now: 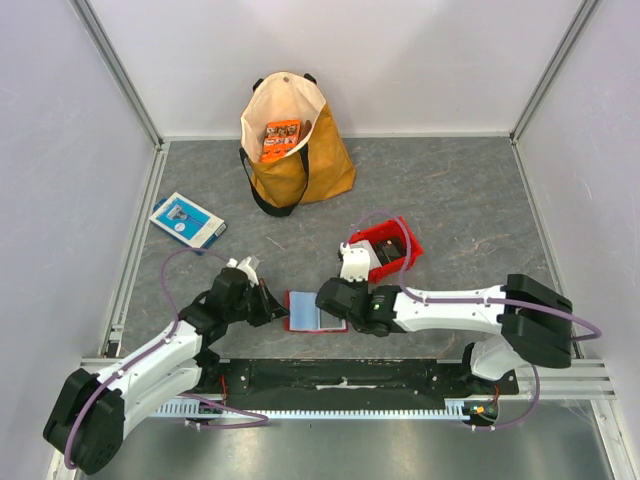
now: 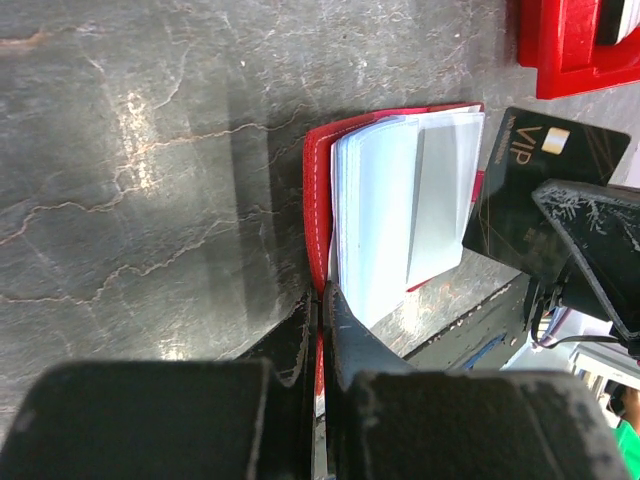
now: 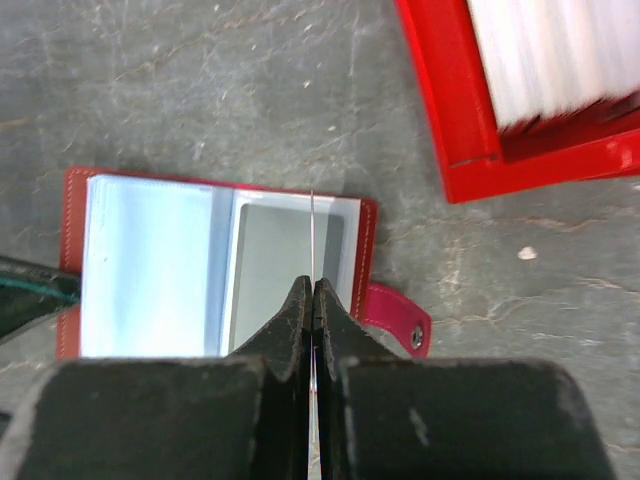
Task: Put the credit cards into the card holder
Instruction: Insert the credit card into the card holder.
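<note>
One VIP card (image 2: 540,190) (edge-on), clamped by the right end effector (image 3: 312,285), needed lowering into the card holder (image 3: 150,265) the left end effector (image 2: 322,300) pinched.

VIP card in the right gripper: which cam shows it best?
Left wrist: the VIP card shows its dark face and lettering. Right wrist sees it only edge-on, a thin line pinched in the right gripper above the card holder. Top external: not discernible.
</note>
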Robot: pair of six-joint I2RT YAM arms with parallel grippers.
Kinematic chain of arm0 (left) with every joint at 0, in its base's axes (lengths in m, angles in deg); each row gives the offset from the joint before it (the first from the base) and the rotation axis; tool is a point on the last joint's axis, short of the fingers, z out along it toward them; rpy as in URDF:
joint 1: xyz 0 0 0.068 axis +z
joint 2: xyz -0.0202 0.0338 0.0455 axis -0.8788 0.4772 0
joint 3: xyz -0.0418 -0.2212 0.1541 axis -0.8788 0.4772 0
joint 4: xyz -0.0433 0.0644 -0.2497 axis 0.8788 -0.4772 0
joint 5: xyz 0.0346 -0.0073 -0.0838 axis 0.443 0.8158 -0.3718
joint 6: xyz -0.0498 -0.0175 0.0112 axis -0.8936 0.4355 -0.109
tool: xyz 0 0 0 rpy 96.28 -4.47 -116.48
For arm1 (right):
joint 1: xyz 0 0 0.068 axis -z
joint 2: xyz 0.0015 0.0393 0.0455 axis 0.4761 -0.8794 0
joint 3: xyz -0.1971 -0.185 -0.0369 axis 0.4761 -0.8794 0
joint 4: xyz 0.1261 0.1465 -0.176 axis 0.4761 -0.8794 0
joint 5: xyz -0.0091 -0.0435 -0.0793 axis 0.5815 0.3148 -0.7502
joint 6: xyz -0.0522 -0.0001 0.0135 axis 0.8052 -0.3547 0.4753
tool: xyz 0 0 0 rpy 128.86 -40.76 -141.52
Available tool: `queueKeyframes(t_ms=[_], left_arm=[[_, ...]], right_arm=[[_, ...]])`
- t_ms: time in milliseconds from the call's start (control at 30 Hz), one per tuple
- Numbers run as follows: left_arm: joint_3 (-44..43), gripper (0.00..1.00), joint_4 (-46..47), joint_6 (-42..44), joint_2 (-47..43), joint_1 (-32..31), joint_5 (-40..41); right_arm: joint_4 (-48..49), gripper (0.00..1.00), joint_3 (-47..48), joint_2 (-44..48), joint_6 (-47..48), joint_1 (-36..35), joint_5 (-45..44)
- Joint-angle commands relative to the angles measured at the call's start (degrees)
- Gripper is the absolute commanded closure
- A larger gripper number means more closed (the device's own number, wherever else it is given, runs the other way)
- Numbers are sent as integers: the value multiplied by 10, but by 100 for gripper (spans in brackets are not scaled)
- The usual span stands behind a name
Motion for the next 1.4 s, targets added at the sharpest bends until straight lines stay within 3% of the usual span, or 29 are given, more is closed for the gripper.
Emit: queueKeyframes(t_ms=[0,233,500,1367], left_arm=[[10,98,13,4,2,-1,11],[16,98,17,3,11,-1,17],[20,98,19,0,12,-1,20],[21,98,25,-4,15,0,21]], right_arm=[[195,100,-69,62,-8,26,126],[318,100,-113,51,-29,61,217],[397,100,-164,26,-70,80,248],[448,100,-217,4,-110,92,254]])
